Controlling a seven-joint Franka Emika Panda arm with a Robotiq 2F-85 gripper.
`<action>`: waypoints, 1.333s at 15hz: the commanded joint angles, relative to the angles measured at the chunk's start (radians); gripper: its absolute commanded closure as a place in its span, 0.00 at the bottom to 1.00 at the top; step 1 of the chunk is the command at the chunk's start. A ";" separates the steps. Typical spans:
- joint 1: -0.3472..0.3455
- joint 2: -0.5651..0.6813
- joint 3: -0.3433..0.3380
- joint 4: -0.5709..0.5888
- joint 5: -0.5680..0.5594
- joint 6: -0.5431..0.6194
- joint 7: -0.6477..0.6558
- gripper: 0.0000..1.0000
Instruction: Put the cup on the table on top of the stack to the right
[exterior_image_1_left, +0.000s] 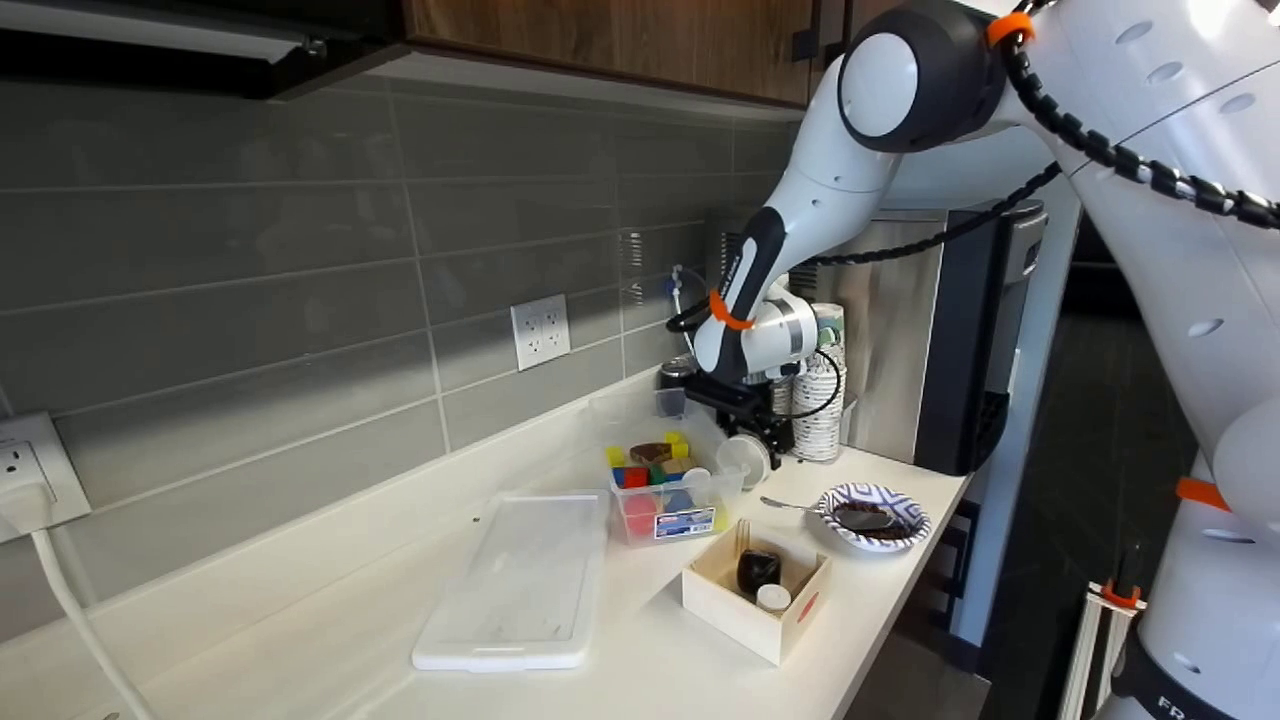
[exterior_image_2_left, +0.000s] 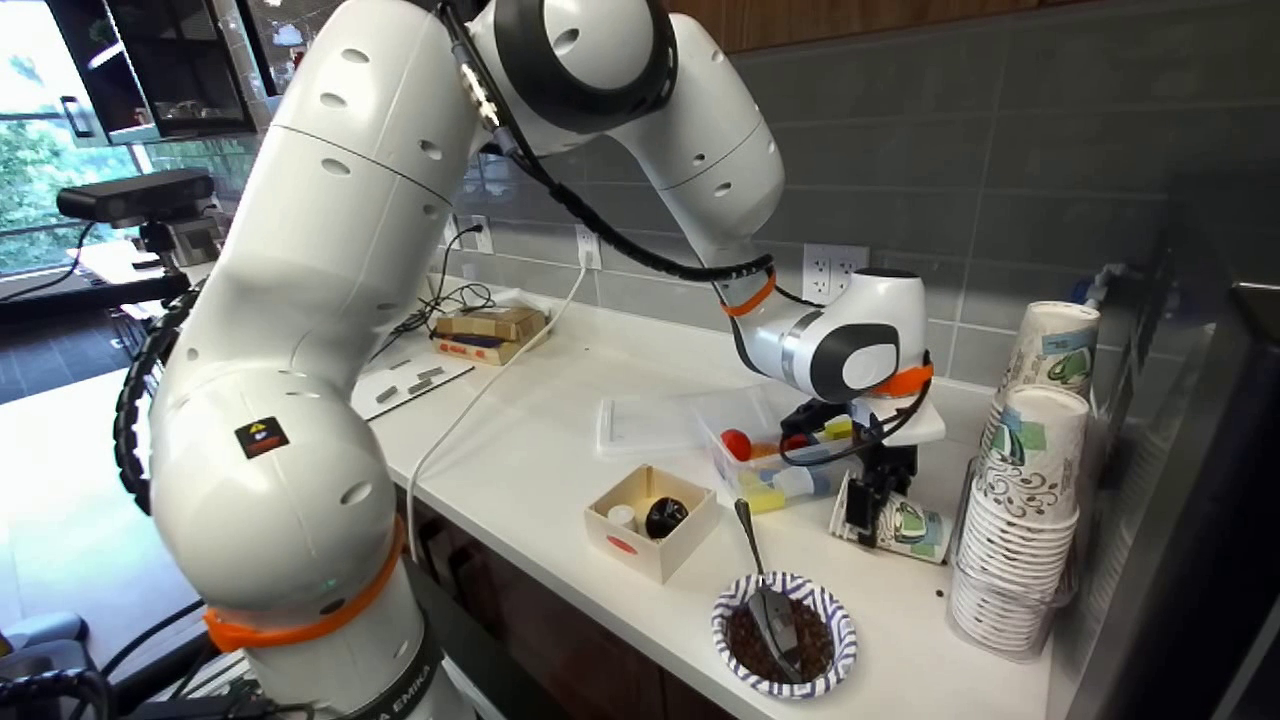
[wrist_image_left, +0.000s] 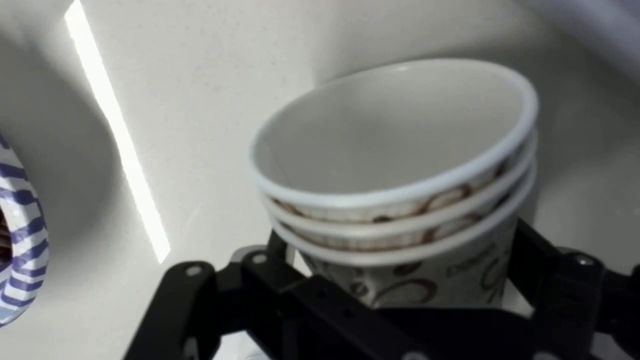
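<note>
In an exterior view, closest, a paper bowl (exterior_image_2_left: 843, 640) with a blue-patterned rim sits on the tabletop (exterior_image_2_left: 510, 420), brown bits (exterior_image_2_left: 745, 640) inside it and a dark spoon (exterior_image_2_left: 772, 620) resting across, its handle over the rim. The nearer cup stack (exterior_image_2_left: 1015, 550) stands upright beside a metal-sided appliance (exterior_image_1_left: 890, 350), its cups upside down, with the other cup stack (exterior_image_2_left: 1065, 345) right behind. Past the bowl, the white arm (exterior_image_2_left: 720, 150) bends down and its pincer (wrist_image_left: 400, 252) is open around the cup (wrist_image_left: 395, 135), fingers (wrist_image_left: 532, 260) on opposite sides of it; the wrist view shows three nested rims. The cup is on its side near the stacks, base pointing toward them, mouth away; whether it touches the tabletop I cannot quite tell, as the pincer covers part of it. Farther off sits a small wooden box (exterior_image_2_left: 690, 540) holding a black object (exterior_image_2_left: 665, 517) and a white-topped jar (exterior_image_2_left: 622, 517), then a clear bin (exterior_image_1_left: 685, 523) of coloured blocks (exterior_image_1_left: 650, 452), with a white lid (exterior_image_1_left: 530, 570) lying flat beside it. At the back, a grey tiled wall (exterior_image_2_left: 1060, 160) carries an outlet (exterior_image_2_left: 835, 272), and cardboard boxes (exterior_image_2_left: 490, 325) sit farther along.
</note>
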 joint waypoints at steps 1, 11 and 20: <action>0.001 0.010 -0.010 0.005 0.000 -0.016 -0.026 0.00; 0.002 0.008 -0.018 -0.003 -0.001 -0.036 -0.062 0.33; 0.032 -0.050 -0.039 -0.014 -0.030 -0.104 -0.050 0.55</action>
